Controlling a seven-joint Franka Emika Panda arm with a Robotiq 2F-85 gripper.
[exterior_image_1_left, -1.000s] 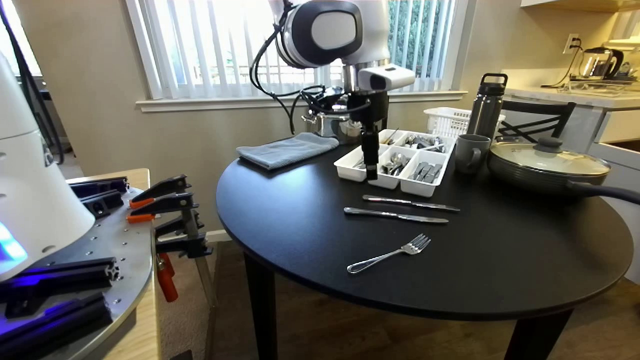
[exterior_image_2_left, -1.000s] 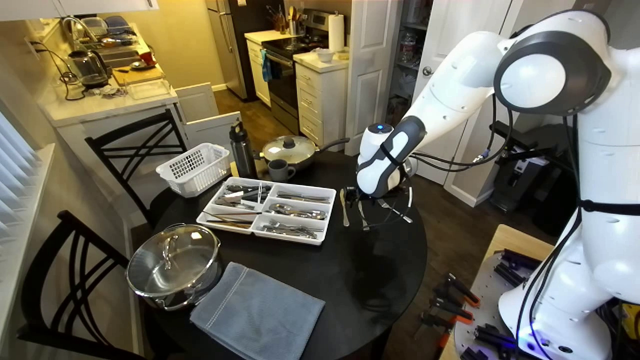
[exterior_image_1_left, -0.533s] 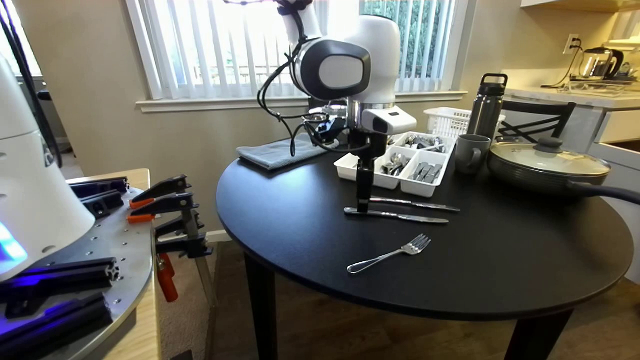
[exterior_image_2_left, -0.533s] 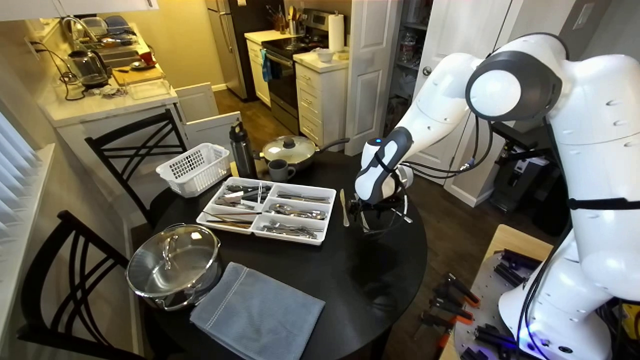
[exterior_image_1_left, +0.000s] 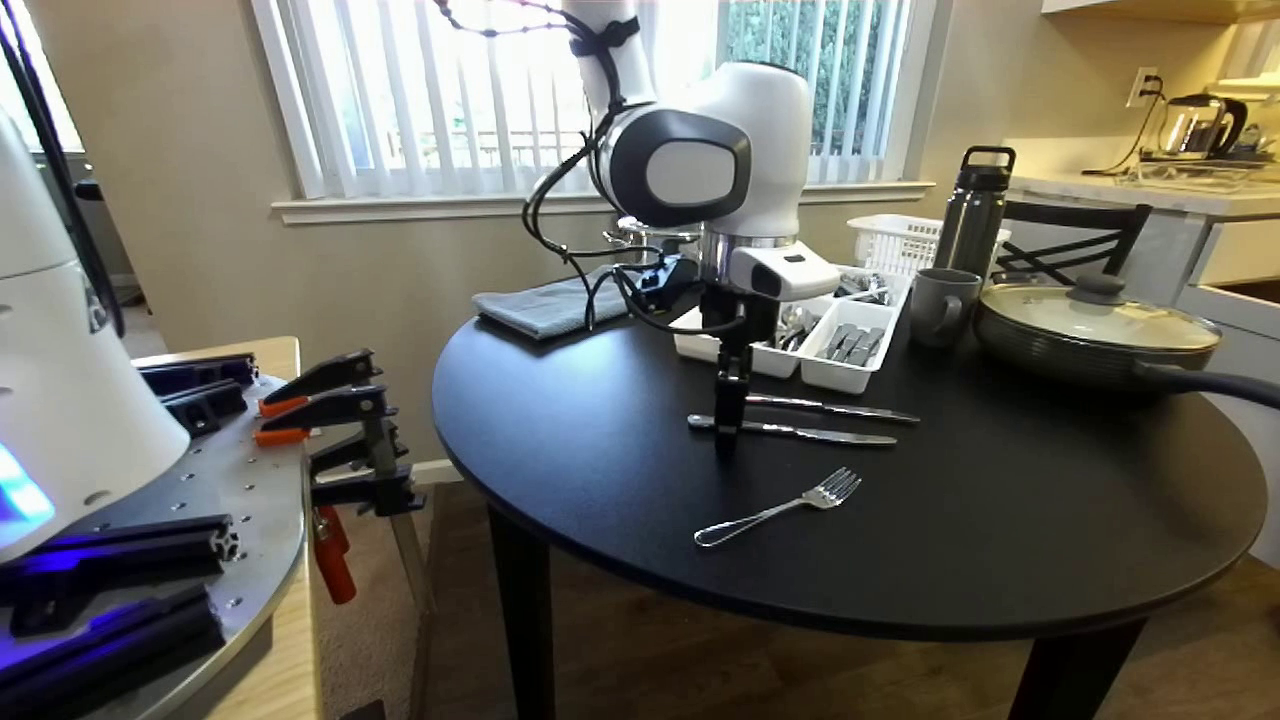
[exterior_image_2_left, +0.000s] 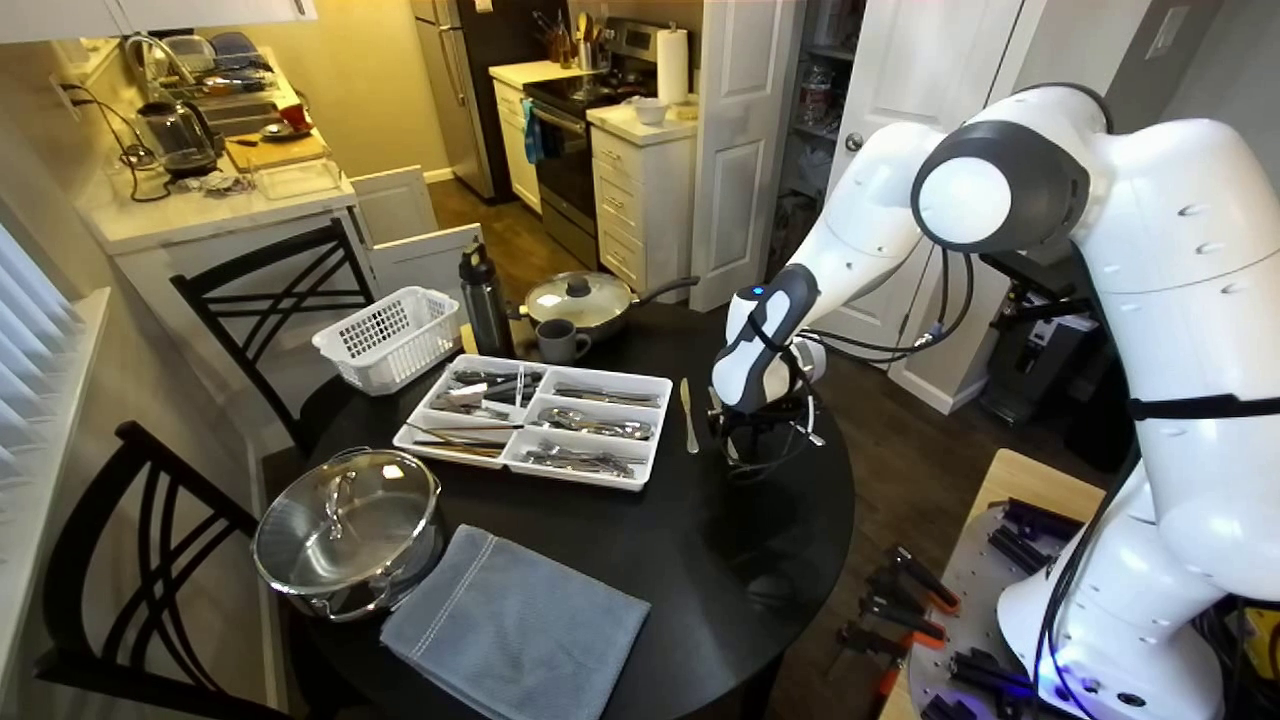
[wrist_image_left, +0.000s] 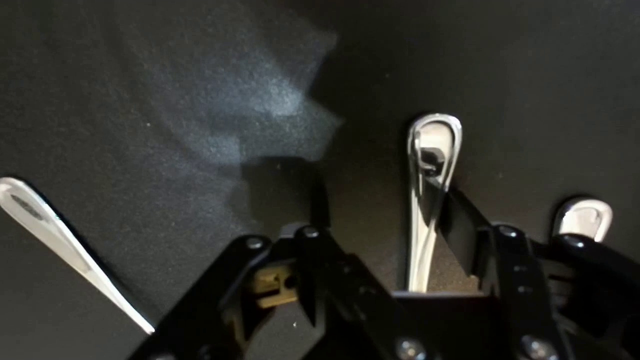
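Observation:
My gripper (wrist_image_left: 382, 205) is open and points down at the dark table. Its fingers stand either side of a silver knife's handle (wrist_image_left: 421, 260), which lies nearer the right finger in the wrist view. I cannot tell whether that finger touches it. In an exterior view the fingertips (exterior_image_1_left: 728, 442) are low over this knife (exterior_image_1_left: 820, 435), near its handle end. A second knife (exterior_image_1_left: 840, 408) lies beside it, toward the tray; its handle end (wrist_image_left: 585, 220) shows in the wrist view. A fork (exterior_image_1_left: 775, 513) lies on the other side; its handle (wrist_image_left: 65, 245) is at the wrist view's left.
A white cutlery tray (exterior_image_2_left: 655, 425) with several compartments stands behind the knives. A folded blue-grey cloth (exterior_image_2_left: 520, 620) and a lidded steel pot (exterior_image_2_left: 345, 540) are at one side. A mug (exterior_image_1_left: 943, 305), bottle (exterior_image_1_left: 972, 220), lidded pan (exterior_image_1_left: 1090, 345) and white basket (exterior_image_2_left: 390, 345) are at the other.
My gripper has come down from beside the tray to the nearer knife's handle, moving toward the fork side. The knives, fork and tray have not moved.

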